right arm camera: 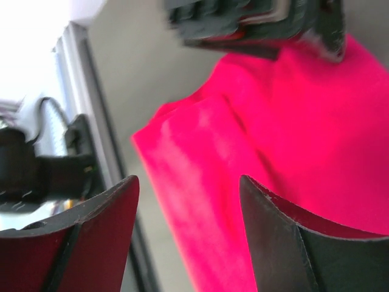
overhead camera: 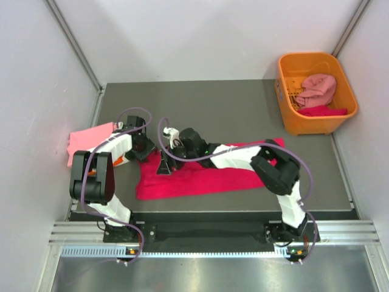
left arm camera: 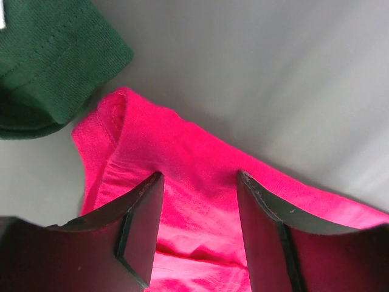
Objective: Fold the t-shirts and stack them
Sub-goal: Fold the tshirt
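Note:
The large crimson-pink t-shirt (overhead camera: 206, 176) lies spread in a long band across the mat near the front. My left gripper (overhead camera: 148, 151) is open just above its upper left corner; in the left wrist view the fingertips (left arm camera: 200, 176) straddle the crimson-pink cloth (left arm camera: 182, 164) without gripping it. My right gripper (overhead camera: 164, 164) is open next to it, over the shirt's left end (right arm camera: 200, 182), and holds nothing. A dark green shirt (left arm camera: 42, 61) lies just beyond the crimson corner. A folded light pink shirt (overhead camera: 85, 141) lies at the table's left edge.
The orange plastic basket (overhead camera: 285, 103) stands at the back right with a dusty pink shirt (overhead camera: 319, 88) and a red cloth (overhead camera: 322, 111) inside. The table's front rail (right arm camera: 91, 121) runs near the shirt's left end. White walls close in on both sides.

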Tool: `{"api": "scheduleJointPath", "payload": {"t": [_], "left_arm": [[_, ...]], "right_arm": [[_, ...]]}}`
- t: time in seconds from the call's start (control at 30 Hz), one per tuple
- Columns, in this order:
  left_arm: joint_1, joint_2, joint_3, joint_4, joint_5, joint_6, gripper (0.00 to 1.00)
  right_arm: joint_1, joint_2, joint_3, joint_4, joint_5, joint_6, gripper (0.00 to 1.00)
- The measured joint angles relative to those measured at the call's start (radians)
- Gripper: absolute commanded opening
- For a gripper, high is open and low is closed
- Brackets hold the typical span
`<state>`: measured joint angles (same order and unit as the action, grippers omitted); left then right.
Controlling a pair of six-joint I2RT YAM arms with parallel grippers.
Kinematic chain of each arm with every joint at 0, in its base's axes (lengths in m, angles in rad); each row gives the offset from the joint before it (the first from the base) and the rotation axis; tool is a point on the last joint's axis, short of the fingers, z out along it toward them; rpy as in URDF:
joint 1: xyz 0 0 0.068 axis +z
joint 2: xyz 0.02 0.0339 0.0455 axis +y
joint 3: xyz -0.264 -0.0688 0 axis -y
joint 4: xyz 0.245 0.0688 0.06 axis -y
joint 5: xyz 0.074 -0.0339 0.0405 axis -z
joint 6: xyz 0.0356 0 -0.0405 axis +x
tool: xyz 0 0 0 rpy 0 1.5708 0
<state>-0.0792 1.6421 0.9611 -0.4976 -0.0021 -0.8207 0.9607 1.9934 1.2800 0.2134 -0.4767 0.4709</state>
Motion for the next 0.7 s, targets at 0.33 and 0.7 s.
{"api": "scheduleJointPath", "payload": {"t": [0.33, 0.7], "left_arm": [[0.000, -0.002, -0.002, 0.002, 0.000, 0.000, 0.57], [0.006, -0.002, -0.003, 0.001, 0.000, 0.000, 0.57]], "right_arm": [[-0.009, 0.224, 0.151, 0.017, -0.038, 0.026, 0.67], [-0.005, 0.197, -0.012, 0.248, -0.123, 0.129, 0.65]]}}
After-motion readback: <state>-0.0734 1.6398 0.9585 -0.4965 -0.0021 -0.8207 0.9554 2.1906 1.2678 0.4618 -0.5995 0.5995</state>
